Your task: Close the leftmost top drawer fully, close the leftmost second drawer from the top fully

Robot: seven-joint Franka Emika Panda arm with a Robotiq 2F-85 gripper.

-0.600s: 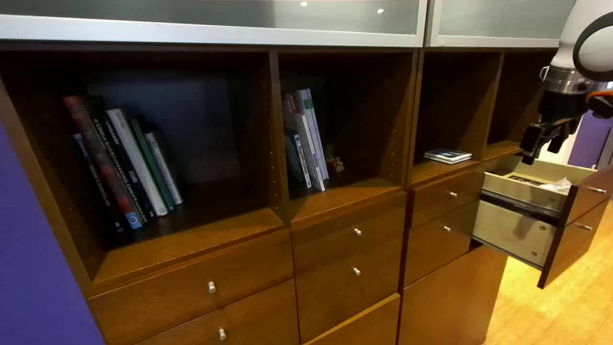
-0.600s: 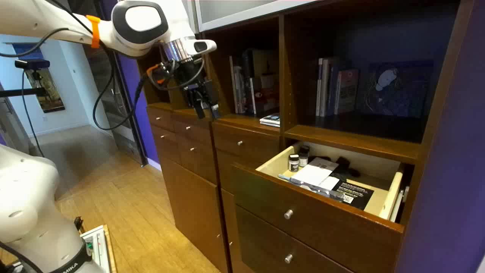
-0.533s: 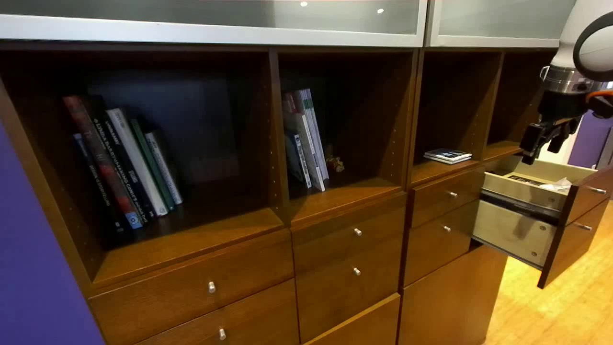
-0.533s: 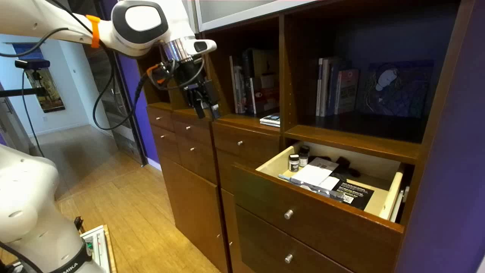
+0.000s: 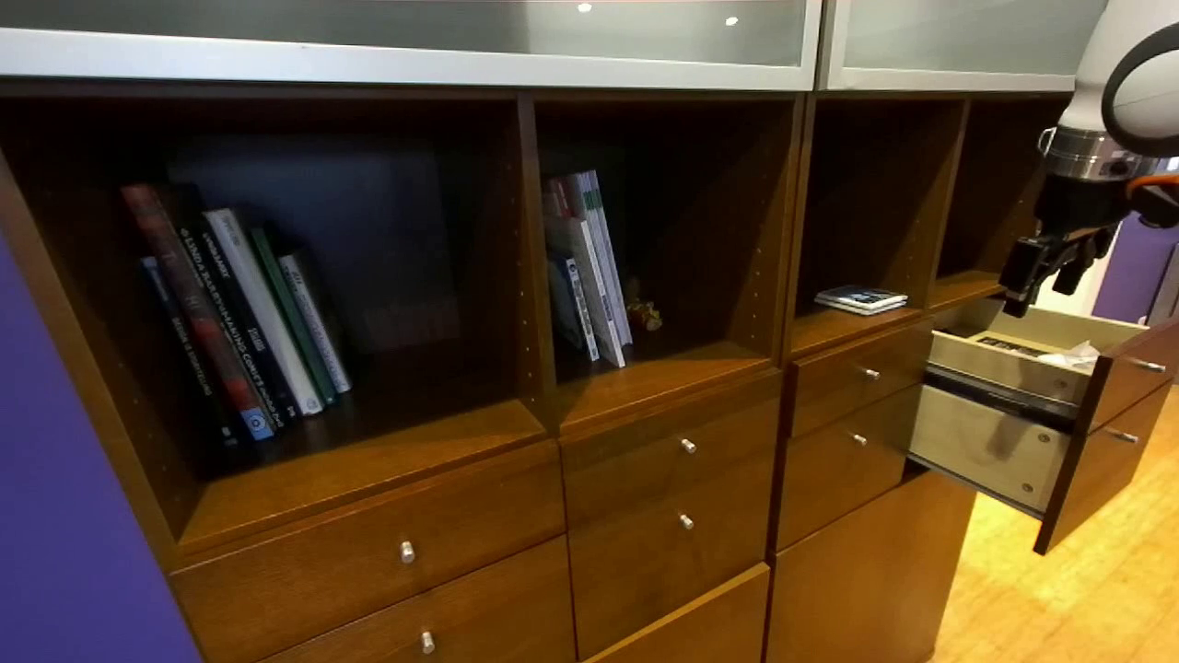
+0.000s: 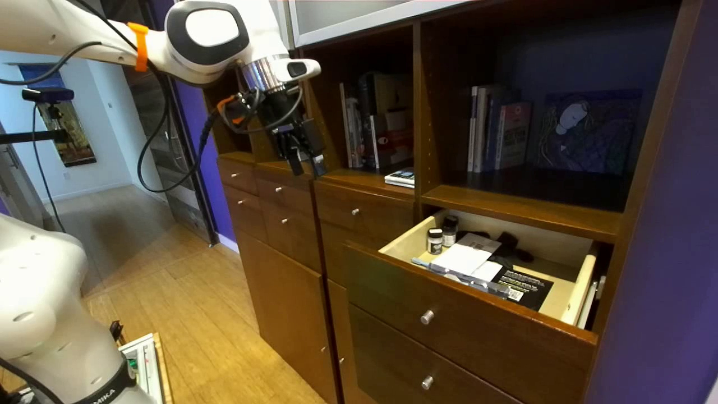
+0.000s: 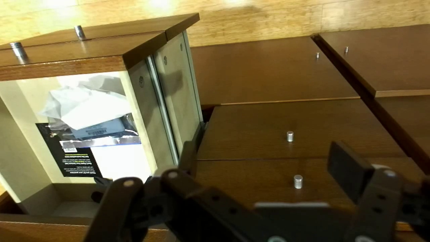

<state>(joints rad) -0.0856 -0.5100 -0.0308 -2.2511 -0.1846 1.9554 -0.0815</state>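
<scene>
The leftmost top drawer (image 7: 144, 80) is pulled out at the left of the wrist view; it is at the right in both exterior views (image 5: 1013, 361) (image 6: 471, 306). Its pale box holds papers, a plastic bag and small jars. The leftmost second drawer (image 7: 173, 77) is pulled out below it, with a taller side panel (image 5: 981, 442); only its front (image 6: 415, 359) shows in an exterior view. The two fronts look flush. My gripper (image 7: 267, 159) is open and empty, above and beside the drawers, at shelf height in both exterior views (image 5: 1043, 287) (image 6: 307, 166).
Closed drawers with silver knobs (image 7: 298, 181) adjoin the open ones, under my fingers in the wrist view. Shelves above hold CD cases (image 5: 862, 299) and books (image 6: 488, 129). A purple wall (image 6: 667, 235) stands beside the open drawers.
</scene>
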